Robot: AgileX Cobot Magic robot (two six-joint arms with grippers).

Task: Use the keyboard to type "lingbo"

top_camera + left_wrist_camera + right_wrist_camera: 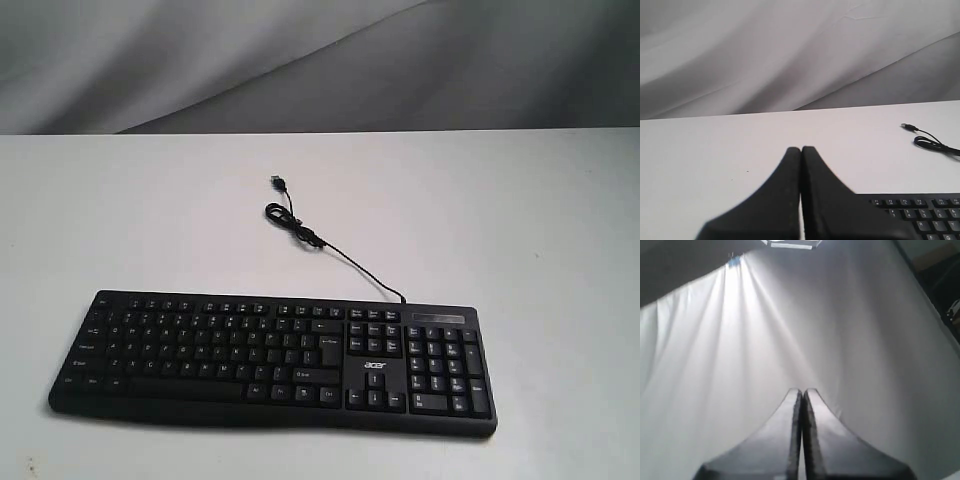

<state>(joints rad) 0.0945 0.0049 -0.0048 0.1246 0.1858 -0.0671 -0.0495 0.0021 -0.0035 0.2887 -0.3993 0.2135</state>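
The black full-size keyboard (pixel 272 362) lies flat near the front of the white table, its number pad at the right and a white logo beside it. Its thin black cable (pixel 310 238) runs back to a loose USB plug. Neither arm shows in the exterior view. In the left wrist view my left gripper (pixel 801 149) is shut with nothing in it, hovering near the keyboard's (pixel 920 215) function-key corner, with the cable (pixel 932 144) beyond. My right gripper (pixel 802 390) is shut too, empty, and faces only the white backdrop cloth; no keyboard shows there.
The white table (pixel 520 220) stretches wide around the keyboard. A grey-white draped cloth (pixel 300 60) hangs behind the table's far edge. A ceiling light (pixel 790 243) shows in the right wrist view.
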